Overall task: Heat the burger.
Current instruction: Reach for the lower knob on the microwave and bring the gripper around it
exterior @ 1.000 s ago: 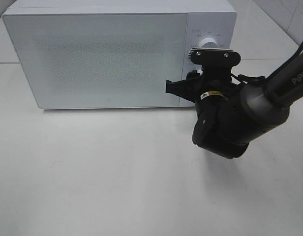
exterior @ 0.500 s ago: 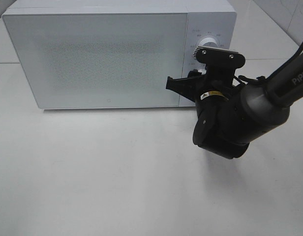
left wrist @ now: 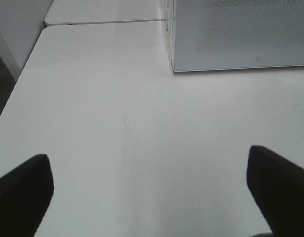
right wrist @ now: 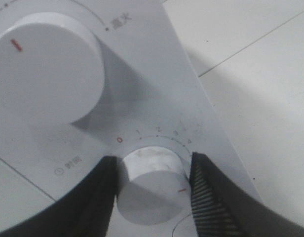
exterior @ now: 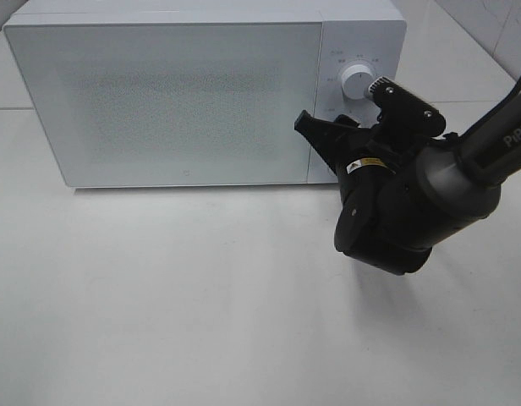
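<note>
Bright, even light; soft shadows; right claw [right wrist: 153,165] looks slightly blurred.

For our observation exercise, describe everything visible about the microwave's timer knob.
The timer knob is a round white cylinder, plastic-looking, with a red mark, on the microwave's control panel beside a larger knob. A printed scale starting at 0 arcs beside it. The right hand clamps it, one finger on each side.

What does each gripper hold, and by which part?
The right gripper holds the lower knob of the microwave, one finger on each side of its rim. The left gripper is open and holds nothing.
</note>
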Robot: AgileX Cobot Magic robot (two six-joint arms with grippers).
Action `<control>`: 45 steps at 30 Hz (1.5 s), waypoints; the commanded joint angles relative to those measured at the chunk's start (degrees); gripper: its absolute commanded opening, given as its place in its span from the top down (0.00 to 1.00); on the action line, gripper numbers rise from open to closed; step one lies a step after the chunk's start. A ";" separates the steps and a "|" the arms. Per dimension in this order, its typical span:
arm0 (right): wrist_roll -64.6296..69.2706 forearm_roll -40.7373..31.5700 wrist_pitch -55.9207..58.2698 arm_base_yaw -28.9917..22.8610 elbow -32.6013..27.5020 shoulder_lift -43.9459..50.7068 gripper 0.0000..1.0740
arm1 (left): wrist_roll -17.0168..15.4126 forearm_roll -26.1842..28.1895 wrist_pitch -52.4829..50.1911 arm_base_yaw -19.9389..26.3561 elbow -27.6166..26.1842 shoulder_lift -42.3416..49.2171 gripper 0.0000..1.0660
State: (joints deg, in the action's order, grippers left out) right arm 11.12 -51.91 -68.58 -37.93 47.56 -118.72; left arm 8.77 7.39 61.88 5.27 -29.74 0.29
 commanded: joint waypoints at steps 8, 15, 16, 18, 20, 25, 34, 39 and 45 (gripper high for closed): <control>16.33 12.03 -4.35 0.40 1.32 0.17 0.92 | -0.29 0.29 -0.57 0.11 0.17 1.26 0.06; 24.64 16.84 -4.98 0.40 1.32 0.17 0.92 | -0.29 0.29 -0.57 0.11 0.17 1.26 0.06; 24.64 16.84 -4.98 0.40 1.32 0.17 0.92 | -0.29 0.29 -0.57 0.11 0.17 1.26 0.06; 27.50 18.74 -5.33 0.40 1.32 0.17 0.92 | -0.29 0.29 -0.57 0.11 0.17 1.26 0.06; 29.68 20.34 -5.44 0.40 1.32 0.17 0.92 | -0.29 0.29 -0.57 0.11 0.17 1.26 0.06; 36.38 23.95 -5.67 0.40 1.32 0.17 0.92 | -0.29 0.29 -0.57 0.11 0.17 1.26 0.06; 44.52 28.07 -7.73 0.40 1.32 0.17 0.91 | -0.29 0.29 -0.57 0.11 0.17 1.26 0.06; 49.56 28.93 -10.60 0.40 1.32 0.17 0.91 | -0.29 0.29 -0.57 0.11 0.17 1.26 0.06; 52.83 29.05 -11.57 0.40 1.32 0.17 0.91 | -0.29 0.29 -0.57 0.11 0.17 1.26 0.06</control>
State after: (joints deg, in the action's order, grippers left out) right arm 61.31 -42.34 -68.87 -36.50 45.61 -119.40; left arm 8.77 7.39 61.88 5.27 -29.74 0.29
